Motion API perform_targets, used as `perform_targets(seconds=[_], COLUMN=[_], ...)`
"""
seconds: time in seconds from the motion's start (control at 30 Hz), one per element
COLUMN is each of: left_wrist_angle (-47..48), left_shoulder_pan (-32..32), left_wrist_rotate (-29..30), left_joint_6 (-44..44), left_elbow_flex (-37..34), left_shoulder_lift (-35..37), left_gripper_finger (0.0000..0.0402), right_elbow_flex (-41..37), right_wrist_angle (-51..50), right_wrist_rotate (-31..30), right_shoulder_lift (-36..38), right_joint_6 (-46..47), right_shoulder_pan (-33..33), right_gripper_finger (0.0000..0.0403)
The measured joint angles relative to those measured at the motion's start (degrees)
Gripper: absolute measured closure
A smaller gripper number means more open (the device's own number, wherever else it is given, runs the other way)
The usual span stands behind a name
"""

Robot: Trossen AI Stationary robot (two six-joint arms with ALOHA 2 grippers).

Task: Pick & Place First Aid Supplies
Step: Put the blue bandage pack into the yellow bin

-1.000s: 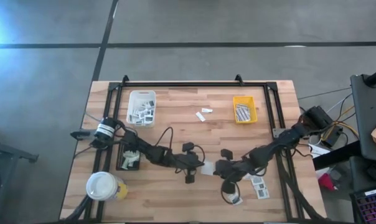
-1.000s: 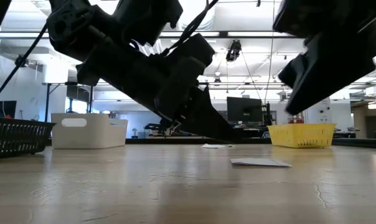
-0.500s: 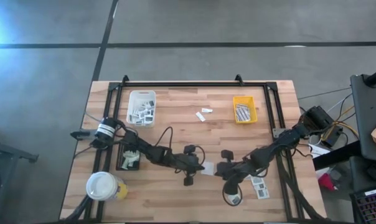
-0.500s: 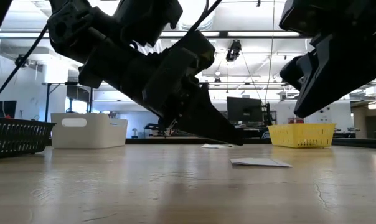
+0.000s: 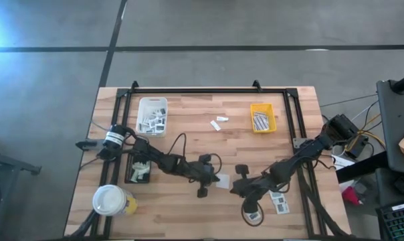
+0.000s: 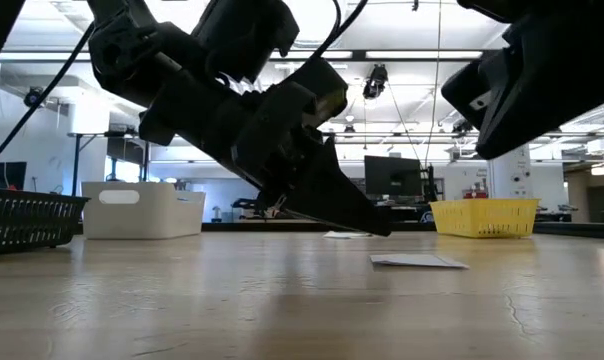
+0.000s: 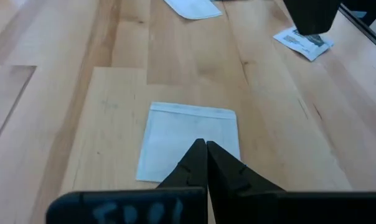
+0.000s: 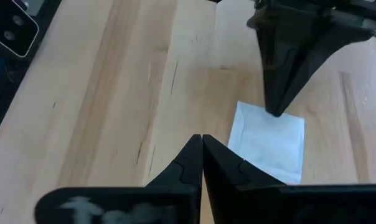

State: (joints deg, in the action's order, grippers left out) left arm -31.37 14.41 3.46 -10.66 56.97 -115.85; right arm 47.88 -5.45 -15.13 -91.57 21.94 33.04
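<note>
Holding left hand (image 7: 206,147), fingers together, just above white packet (image 7: 189,140) on counter (image 7: 63,93); I'm needing them apart first to pinch its edge.

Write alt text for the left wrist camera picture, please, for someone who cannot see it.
The left tool, its two dark fingers pressed together, points down at a flat white packet lying on the wooden table. Farther off lie another white packet and a printed packet.
</note>
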Motion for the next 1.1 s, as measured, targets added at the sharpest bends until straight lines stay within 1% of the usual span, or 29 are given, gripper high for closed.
perform_targets(seconds=[0.1, 0.4, 0.6, 0.8, 0.9, 0.97, 1.1], left_wrist_angle=[0.1, -1.7, -0.2, 2.1, 2.4, 2.6, 2.9], left_shoulder_pan=[0.0, 0.0, 0.0, 0.0, 0.0, 0.0, 0.0], left_wrist_rotate=[0.0, 0.0, 0.0, 0.0, 0.0, 0.0, 0.1], left_joint_6=[0.0, -0.1, -2.2, -8.1, -13.1, -16.8, -22.4], left_elbow_flex=[0.0, 1.9, 1.9, 2.0, 2.0, 2.0, 2.0], left_shoulder_lift=[0.0, -4.2, -4.1, -3.9, -3.9, -3.9, -3.9], left_gripper_finger=[0.0401, 0.0401, 0.0401, 0.0401, 0.0401, 0.0401, 0.0401], right_elbow_flex=[0.2, 0.2, 0.2, 0.5, 0.6, 0.6, 0.6], right_wrist_angle=[0.0, -0.2, -2.9, -11.3, -12.5, -12.4, -12.4], right_wrist_rotate=[0.0, 0.0, 0.1, -0.2, -1.9, -4.0, -10.7], right_shoulder_lift=[0.0, -0.1, -0.1, 0.0, -0.3, -0.8, -2.3], right_joint_6=[-0.1, -0.1, -0.4, -7.1, -11.3, -15.1, -23.6], right_shoulder_pan=[0.0, 0.0, 0.0, 1.3, 2.3, 3.1, 4.5], right_gripper_finger=[0.0394, 0.0394, 0.0394, 0.0394, 0.0394, 0.0394, 0.0394])
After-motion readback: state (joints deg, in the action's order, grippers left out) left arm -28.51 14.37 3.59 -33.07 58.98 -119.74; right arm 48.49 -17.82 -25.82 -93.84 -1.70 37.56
